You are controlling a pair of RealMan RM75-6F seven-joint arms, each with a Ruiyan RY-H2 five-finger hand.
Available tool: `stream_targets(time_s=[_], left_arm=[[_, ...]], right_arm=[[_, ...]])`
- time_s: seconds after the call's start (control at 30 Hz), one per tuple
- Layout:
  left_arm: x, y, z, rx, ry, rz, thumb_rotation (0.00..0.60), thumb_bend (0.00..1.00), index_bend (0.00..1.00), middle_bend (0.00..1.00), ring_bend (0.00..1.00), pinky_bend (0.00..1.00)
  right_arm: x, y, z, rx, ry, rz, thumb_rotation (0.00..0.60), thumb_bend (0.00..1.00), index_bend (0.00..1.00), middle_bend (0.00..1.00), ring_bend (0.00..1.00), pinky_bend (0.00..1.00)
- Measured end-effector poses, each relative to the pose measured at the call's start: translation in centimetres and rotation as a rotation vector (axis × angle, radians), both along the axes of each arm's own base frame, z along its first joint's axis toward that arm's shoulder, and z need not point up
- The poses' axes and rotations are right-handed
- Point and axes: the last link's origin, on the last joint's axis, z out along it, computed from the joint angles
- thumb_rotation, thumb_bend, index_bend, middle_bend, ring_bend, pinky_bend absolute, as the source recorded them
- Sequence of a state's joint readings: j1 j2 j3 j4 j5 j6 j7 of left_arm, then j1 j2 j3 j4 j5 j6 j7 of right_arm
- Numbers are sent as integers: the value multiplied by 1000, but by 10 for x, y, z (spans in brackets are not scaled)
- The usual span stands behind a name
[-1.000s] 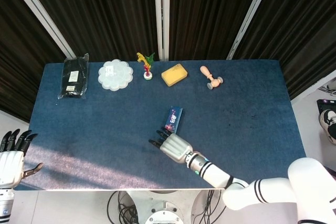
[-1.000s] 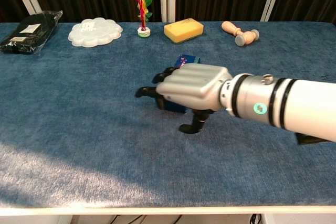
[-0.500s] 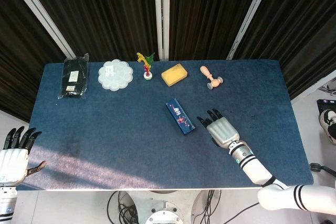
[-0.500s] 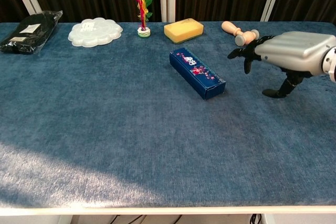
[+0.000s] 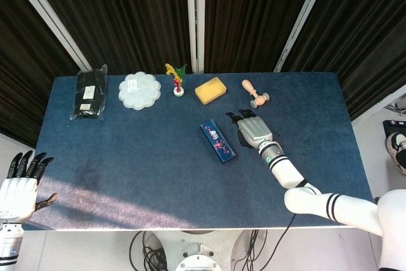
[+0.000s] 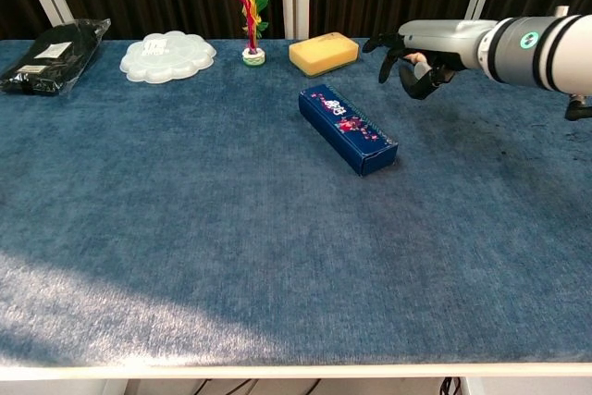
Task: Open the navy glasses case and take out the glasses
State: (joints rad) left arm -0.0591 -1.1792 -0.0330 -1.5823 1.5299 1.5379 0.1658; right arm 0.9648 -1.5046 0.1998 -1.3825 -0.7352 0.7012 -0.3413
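The navy glasses case point(image 5: 217, 142) lies closed and flat near the middle of the blue table, set diagonally, with a small floral print on its lid point(image 6: 348, 129). No glasses show. My right hand point(image 5: 252, 129) hovers just right of the case's far end, palm down, fingers apart and holding nothing. In the chest view the right hand point(image 6: 421, 48) is raised above the table behind the case. My left hand point(image 5: 22, 185) is off the table's near left corner, fingers spread and empty.
Along the far edge sit a black pouch point(image 5: 89, 92), a white scalloped plate point(image 5: 139, 90), a feather shuttlecock point(image 5: 177, 80), a yellow sponge point(image 5: 210, 90) and a wooden stamp point(image 5: 255, 94) just beyond my right hand.
My right hand went from over the case's near end out to the right, then forward to beside its far end. The case turned to a new diagonal early on. The left hand barely moved.
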Motion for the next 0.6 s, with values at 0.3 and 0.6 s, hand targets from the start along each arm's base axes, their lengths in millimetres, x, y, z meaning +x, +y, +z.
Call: stream_targets(time_s=[0.3,0.6], left_arm=[[-4,-3,0,2,0,18,600,0,205,124,0,0],[-6,-7,1,9,-10,23,600,0,206,124,0,0]], right_arm=[[34,3,-40,128,-50,17,600,834,0,241,0,0],[59,28,-50,161,-39,171,600,248,0,239,0,0]])
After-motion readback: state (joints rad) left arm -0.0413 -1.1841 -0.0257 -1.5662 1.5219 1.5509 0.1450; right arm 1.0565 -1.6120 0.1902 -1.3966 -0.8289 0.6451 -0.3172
